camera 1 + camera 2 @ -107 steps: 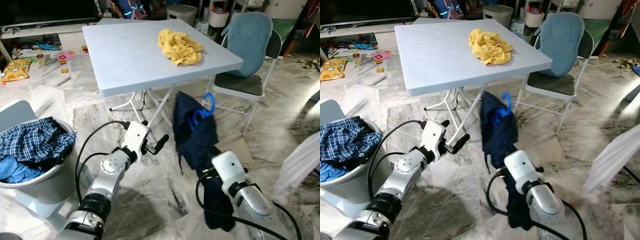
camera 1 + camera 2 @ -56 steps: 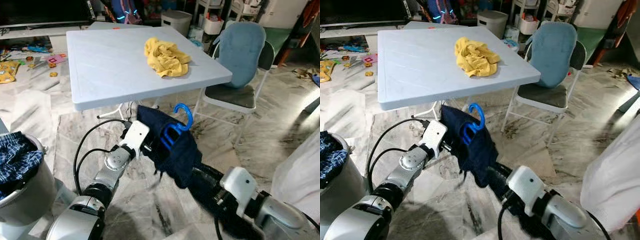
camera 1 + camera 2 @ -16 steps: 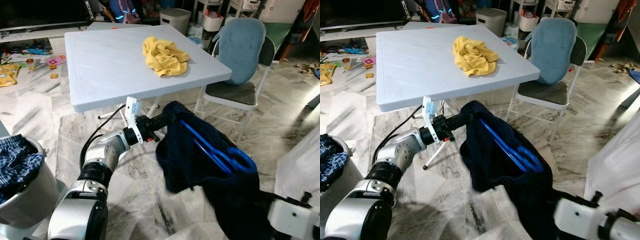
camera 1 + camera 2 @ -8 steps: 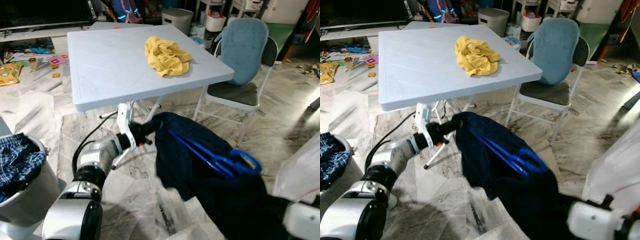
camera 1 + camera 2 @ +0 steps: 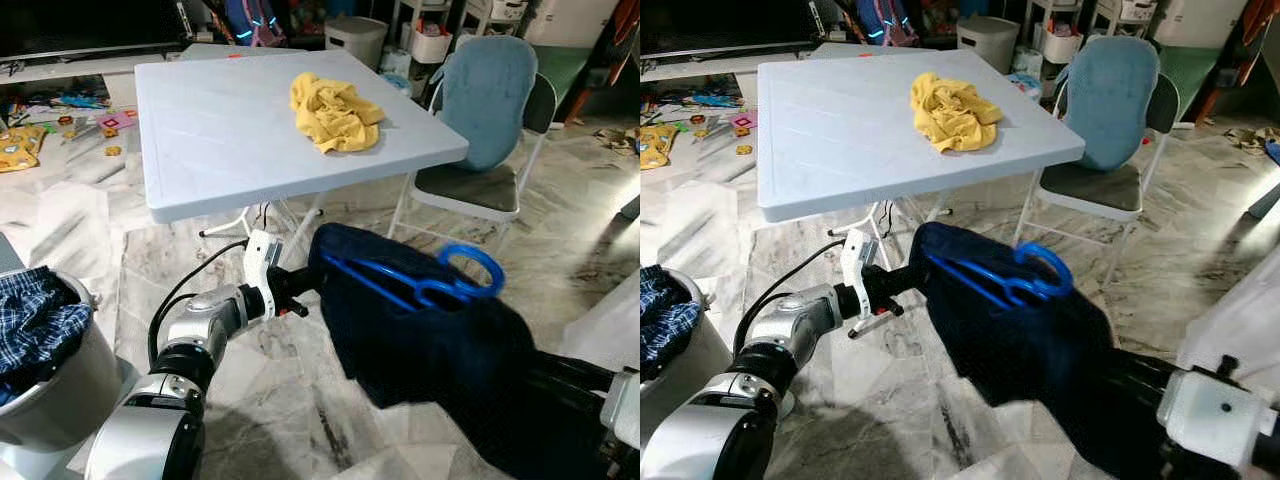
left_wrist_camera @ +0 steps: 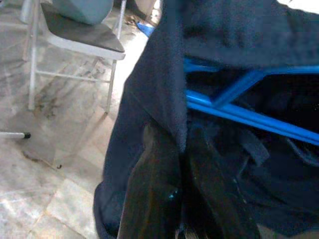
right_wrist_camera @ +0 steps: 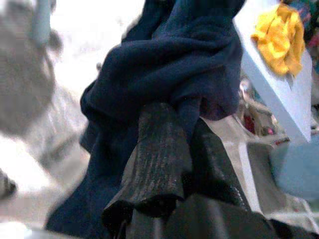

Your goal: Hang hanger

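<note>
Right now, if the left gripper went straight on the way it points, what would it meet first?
The left gripper is already shut on the navy garment's edge. Going on, it would press into that cloth, then probably the blue hanger inside; depth is unclear.

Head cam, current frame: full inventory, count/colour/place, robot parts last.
hanger: 1, blue, inside the garment, hook sticking out on the right
garment: 1, navy, held up between both grippers over the floor
table: 1, pale blue, behind the garment
cloth: 1, yellow, bunched on the table
chair: 1, blue back, dark seat, right of table
basket: 1, grey, at left, holding plaid and blue clothes
toys: several, mixed colours, floor at far left
left gripper: shut on the garment's edge
right gripper: shut on the garment
</note>
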Controlling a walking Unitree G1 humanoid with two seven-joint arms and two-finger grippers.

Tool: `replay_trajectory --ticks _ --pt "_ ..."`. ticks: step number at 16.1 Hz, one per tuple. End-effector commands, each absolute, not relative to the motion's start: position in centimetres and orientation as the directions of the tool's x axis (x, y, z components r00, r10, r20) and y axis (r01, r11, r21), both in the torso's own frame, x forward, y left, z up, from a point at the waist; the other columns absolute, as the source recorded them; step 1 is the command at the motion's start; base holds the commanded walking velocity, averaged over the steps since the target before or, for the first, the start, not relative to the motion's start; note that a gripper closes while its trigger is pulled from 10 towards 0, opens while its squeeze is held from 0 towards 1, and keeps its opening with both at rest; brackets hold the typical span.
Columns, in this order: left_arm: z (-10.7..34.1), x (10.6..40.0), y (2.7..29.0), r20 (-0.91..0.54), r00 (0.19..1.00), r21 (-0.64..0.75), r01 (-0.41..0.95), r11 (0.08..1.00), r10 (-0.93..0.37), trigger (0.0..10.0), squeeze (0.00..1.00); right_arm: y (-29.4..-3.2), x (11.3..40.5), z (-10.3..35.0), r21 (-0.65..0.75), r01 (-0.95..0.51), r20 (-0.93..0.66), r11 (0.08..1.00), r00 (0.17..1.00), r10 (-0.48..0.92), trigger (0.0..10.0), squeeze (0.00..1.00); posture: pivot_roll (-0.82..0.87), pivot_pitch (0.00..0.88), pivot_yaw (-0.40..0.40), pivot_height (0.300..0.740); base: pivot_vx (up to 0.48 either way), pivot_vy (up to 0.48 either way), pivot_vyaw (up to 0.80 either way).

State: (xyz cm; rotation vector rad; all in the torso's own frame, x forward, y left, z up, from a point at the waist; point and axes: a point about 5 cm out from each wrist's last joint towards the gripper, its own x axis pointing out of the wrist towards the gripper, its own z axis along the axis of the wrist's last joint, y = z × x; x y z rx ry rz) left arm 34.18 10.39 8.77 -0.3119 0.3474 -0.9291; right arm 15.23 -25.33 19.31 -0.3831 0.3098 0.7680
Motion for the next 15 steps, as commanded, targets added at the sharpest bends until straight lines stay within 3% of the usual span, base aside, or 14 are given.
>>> replay_trajectory --ticks 1,2,4,5,7,10,11,15 --pt "8.9 34.2 9.7 -0.165 0.516 -0.387 0.75 0.537 -0.84 0.0 0.0 -24.0 15.3 20.5 -0.223 -0.747 -0.336 0.627 0.662 0.67 10.0 0.0 -0.04 0.0 -0.034 0.74 0.0 0.0 0.0" --pt "9.3 34.6 9.6 -0.141 0.569 -0.36 0.733 0.578 -0.81 0.0 0.0 -23.9 14.9 20.2 -0.21 -0.765 -0.379 0.609 0.638 0.67 10.0 0.0 -0.05 0.0 -0.034 0.74 0.0 0.0 0.0" --pt "11.5 36.6 10.9 -0.044 0.779 -0.282 0.591 0.756 -0.626 0.0 0.0 -24.9 13.8 18.2 -0.189 -0.783 -0.522 0.593 0.592 0.614 10.0 0.0 -0.05 0.0 -0.04 0.74 0.0 0.0 0.0" --pt "12.7 37.3 11.6 0.004 0.825 -0.264 0.547 0.795 -0.566 0.0 0.0 -25.7 13.0 16.8 -0.192 -0.793 -0.621 0.579 0.555 0.554 10.0 0.0 -0.05 0.0 -0.041 0.74 0.0 0.0 0.0" --pt "13.9 37.7 11.7 0.059 0.825 -0.268 0.556 0.787 -0.562 0.0 0.0 -26.9 12.0 15.4 -0.189 -0.805 -0.725 0.562 0.5 0.473 10.0 0.0 -0.06 0.0 -0.042 0.74 0.0 0.0 0.0" --pt "13.4 37.7 11.8 0.014 0.835 -0.226 0.539 0.812 -0.55 0.0 0.0 -25.6 11.5 16.0 -0.139 -0.83 -0.694 0.541 0.471 0.544 10.0 0.0 -0.06 0.0 -0.038 0.74 0.0 0.0 0.0" --pt "11.7 37.0 11.2 -0.058 0.812 -0.174 0.565 0.807 -0.581 0.0 0.0 -24.8 12.3 18.3 -0.154 -0.81 -0.563 0.566 0.543 0.623 10.0 0.0 -0.06 0.0 -0.035 0.74 0.0 0.0 0.0" --pt "8.4 35.2 10.6 -0.229 0.737 -0.113 0.628 0.77 -0.635 0.0 0.0 -25.0 13.1 21.9 -0.216 -0.791 -0.42 0.573 0.605 0.677 10.0 0.0 -0.06 0.0 -0.034 0.74 0.0 0.0 0.0"
